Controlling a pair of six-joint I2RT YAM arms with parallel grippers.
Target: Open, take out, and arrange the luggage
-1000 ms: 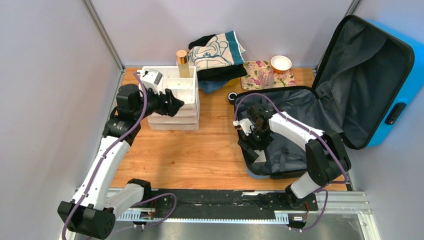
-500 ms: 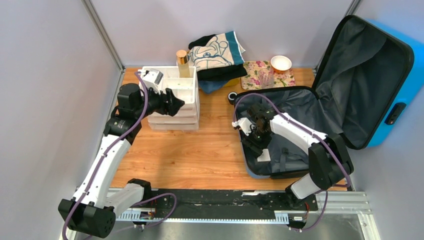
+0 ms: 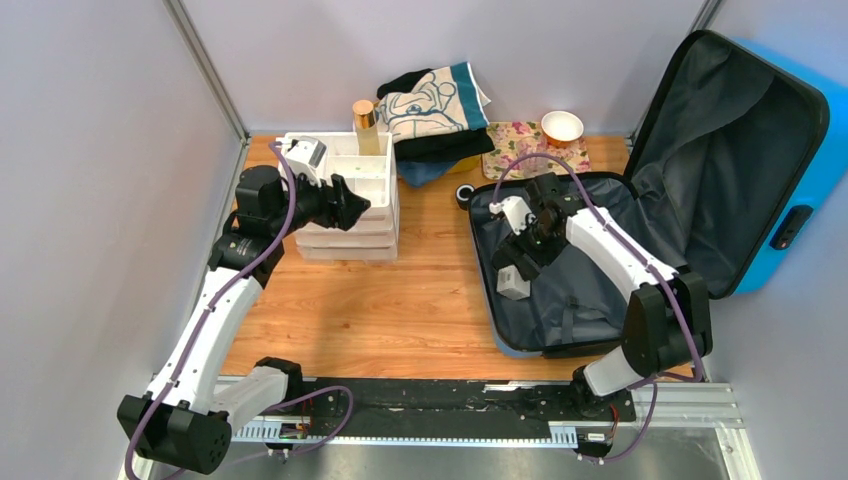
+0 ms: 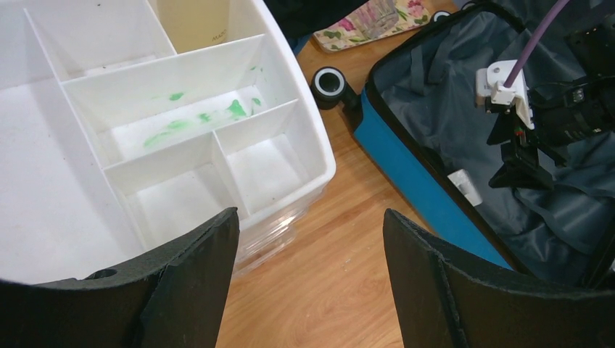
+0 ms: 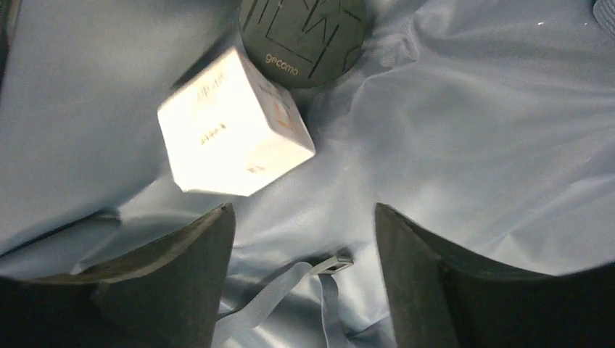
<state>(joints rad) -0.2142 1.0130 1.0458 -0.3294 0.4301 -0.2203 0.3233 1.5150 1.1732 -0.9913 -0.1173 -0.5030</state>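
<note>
The blue luggage [image 3: 590, 290] lies open at the right of the table, its lid standing against the right wall. My right gripper [image 3: 518, 262] hangs inside it near the left wall, open, with nothing between its fingers. In the right wrist view a white box [image 5: 232, 134] and a dark round disc [image 5: 304, 36] lie on the grey lining [image 5: 471, 145], just beyond my right gripper [image 5: 304, 232]. A strap with a buckle [image 5: 330, 262] lies under the fingertips. My left gripper [image 3: 358, 205] is open and empty over the edge of the white organizer [image 3: 345, 185]. The left wrist view shows that gripper [image 4: 310, 239] and the luggage wall [image 4: 428, 192].
In the organizer's back corner stands a bottle [image 3: 366, 125]. Folded clothes [image 3: 435, 100] lie at the back. A floral mat [image 3: 510, 150] carries a small bowl [image 3: 562, 127]. A black wheel sticks out at the luggage's back left corner. Bare wood [image 3: 400, 300] lies between organizer and luggage.
My right gripper has moved from the luggage's front left toward the back. The white box now lies further back along the left wall. The left arm has barely moved.
</note>
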